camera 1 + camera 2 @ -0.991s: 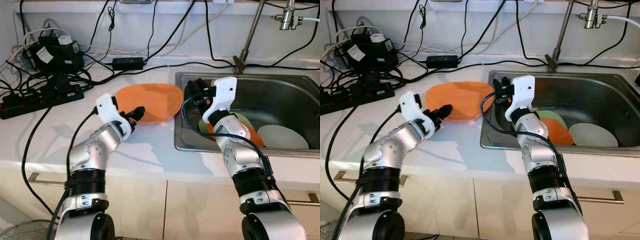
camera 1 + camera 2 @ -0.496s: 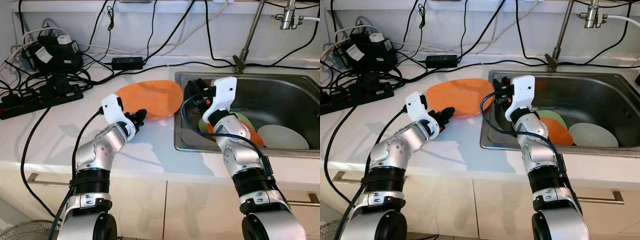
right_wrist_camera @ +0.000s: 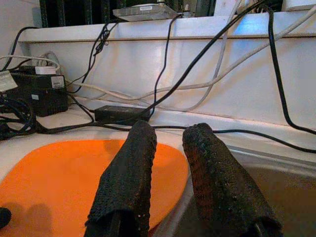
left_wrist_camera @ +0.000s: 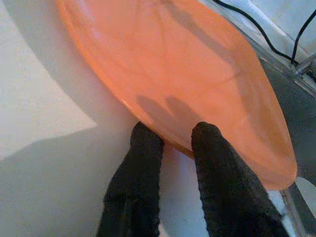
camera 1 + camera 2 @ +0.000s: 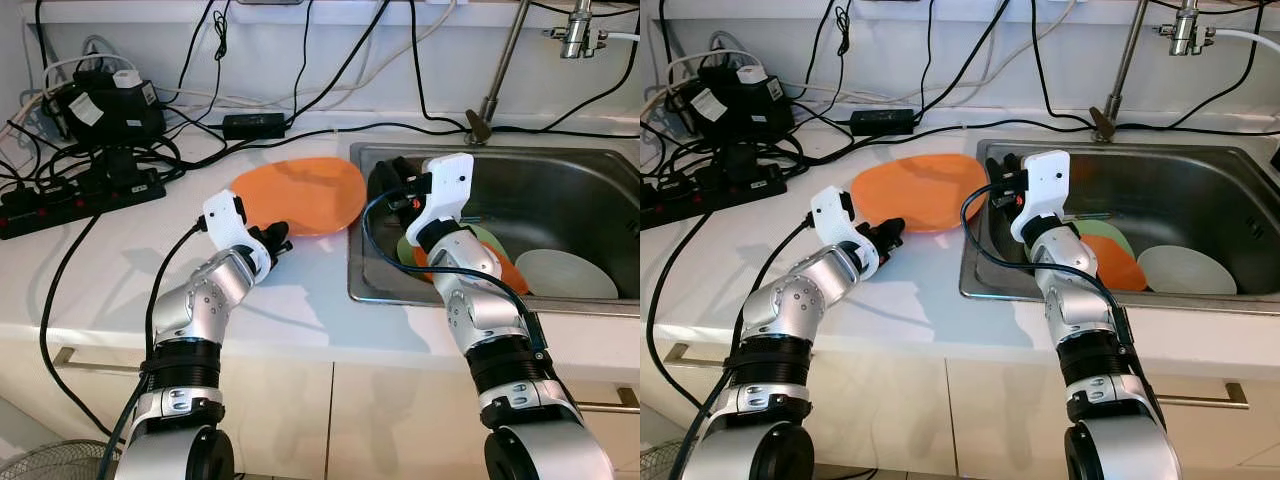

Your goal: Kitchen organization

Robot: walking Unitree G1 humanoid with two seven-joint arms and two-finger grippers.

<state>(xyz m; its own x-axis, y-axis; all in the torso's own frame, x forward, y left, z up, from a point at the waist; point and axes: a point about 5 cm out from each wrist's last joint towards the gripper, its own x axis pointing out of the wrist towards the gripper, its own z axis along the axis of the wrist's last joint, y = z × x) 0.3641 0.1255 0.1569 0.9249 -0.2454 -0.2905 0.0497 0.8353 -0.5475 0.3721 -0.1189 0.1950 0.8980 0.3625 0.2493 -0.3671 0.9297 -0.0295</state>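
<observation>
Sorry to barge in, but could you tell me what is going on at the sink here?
The robot is working on an orange plate that lies on the counter with one edge over the rim of the sink. Its left pincer has its fingertips at the plate's near edge, apart and gripping nothing. The right pincer hovers at the plate's sink-side edge, also open. More plates lie in the sink.

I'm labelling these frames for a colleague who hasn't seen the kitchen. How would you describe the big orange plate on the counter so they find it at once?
Start at the steel sink on the right of the white counter. Just left of its rim lies the orange plate, between the left gripper and the right gripper. It is the only dish on the counter; the smaller orange, green and white plates lie in the basin.
</observation>
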